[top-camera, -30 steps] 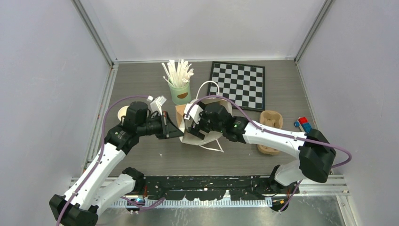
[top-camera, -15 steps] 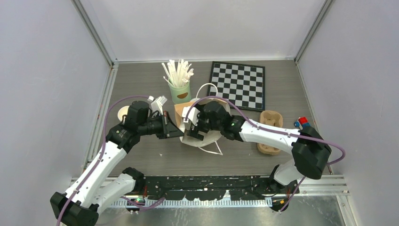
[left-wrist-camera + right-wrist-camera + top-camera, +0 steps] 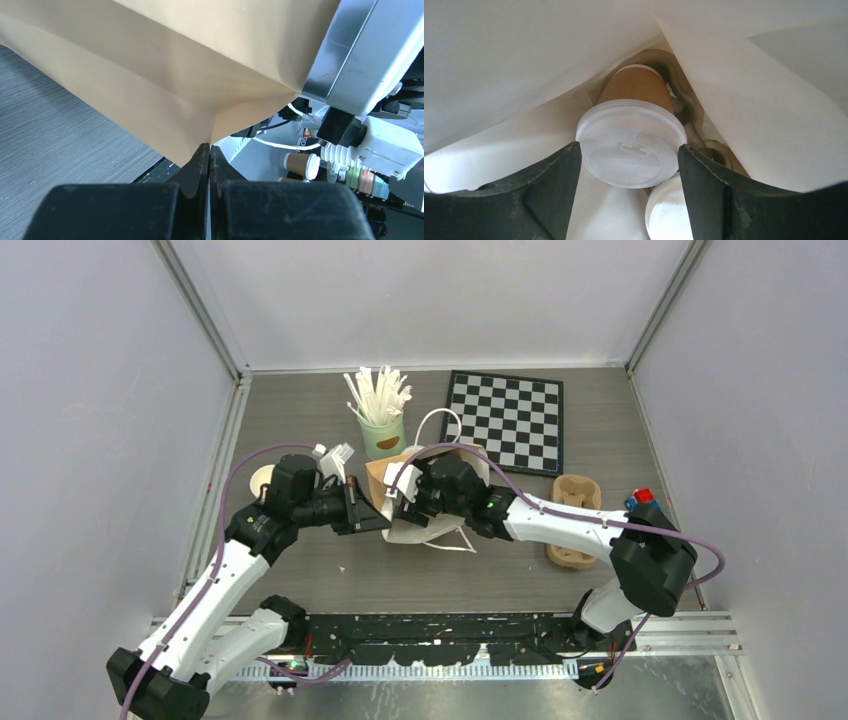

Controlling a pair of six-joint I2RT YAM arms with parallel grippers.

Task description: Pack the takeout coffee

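A paper bag (image 3: 382,476), brown outside and white inside, stands upright mid-table. My left gripper (image 3: 372,519) is shut on the bag's brown edge (image 3: 209,150). My right gripper (image 3: 404,500) reaches into the bag's mouth. In the right wrist view its fingers (image 3: 630,155) close on the white lid of a tan coffee cup (image 3: 636,90). The second cup's white lid (image 3: 669,215) shows just below it. A lidded cup (image 3: 299,165) also shows past the bag in the left wrist view.
A mint-green can of white sticks (image 3: 383,435) stands just behind the bag. A chessboard (image 3: 505,420) lies at the back right. A brown pulp cup tray (image 3: 573,522) and a red-and-blue toy (image 3: 643,502) lie right. A round tan object (image 3: 262,480) sits behind my left arm.
My right gripper has pushed further left into the bag. The bag's mouth has shifted a little left and back. My left gripper has kept its pinch in place.
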